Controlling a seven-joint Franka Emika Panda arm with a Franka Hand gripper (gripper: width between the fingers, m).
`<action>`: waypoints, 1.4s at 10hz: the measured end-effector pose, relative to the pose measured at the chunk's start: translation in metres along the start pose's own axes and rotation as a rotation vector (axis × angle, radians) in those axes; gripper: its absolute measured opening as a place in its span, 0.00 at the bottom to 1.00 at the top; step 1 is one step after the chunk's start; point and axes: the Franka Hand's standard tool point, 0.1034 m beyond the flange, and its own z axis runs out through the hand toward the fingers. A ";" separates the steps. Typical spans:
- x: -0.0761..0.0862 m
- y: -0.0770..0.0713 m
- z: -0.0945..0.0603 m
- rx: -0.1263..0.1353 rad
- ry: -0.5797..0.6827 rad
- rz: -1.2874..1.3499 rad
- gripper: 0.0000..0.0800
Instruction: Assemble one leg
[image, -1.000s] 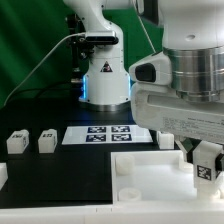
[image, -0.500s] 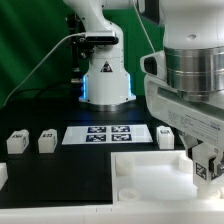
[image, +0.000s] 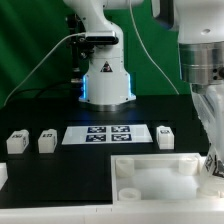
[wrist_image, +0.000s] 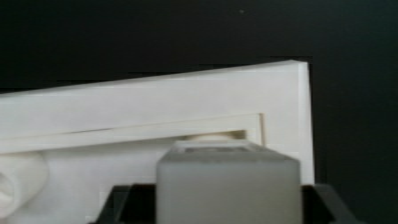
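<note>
Wrist view, nearest item: the gripper (wrist_image: 221, 205) is clamped on the leg (wrist_image: 222, 170), with a dark finger (wrist_image: 128, 205) against each side of the block. The leg stands upright in the jaws. Just behind it lies the tray (wrist_image: 160, 95), white, with its raised rim and one corner in view. A round feature (wrist_image: 214, 137) in the tray sits directly beyond the top of the leg. Whether the leg touches the tray cannot be determined.

Exterior view: the tray (image: 160, 185) occupies the near table edge, and the arm (image: 205, 90) reaches down over its corner on the exterior view's right. Beyond the tray, three loose legs stand on the black table (image: 60, 175): first (image: 15, 142), second (image: 46, 141), third (image: 165, 135). The marker board (image: 105, 133) lies between the second and third. Farthest back stands the robot base (image: 106, 75)
</note>
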 end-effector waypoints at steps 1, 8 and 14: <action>-0.001 0.000 0.001 -0.001 0.000 -0.003 0.37; -0.010 0.010 0.001 -0.131 0.005 -0.584 0.81; -0.006 0.012 0.006 -0.178 0.026 -1.284 0.81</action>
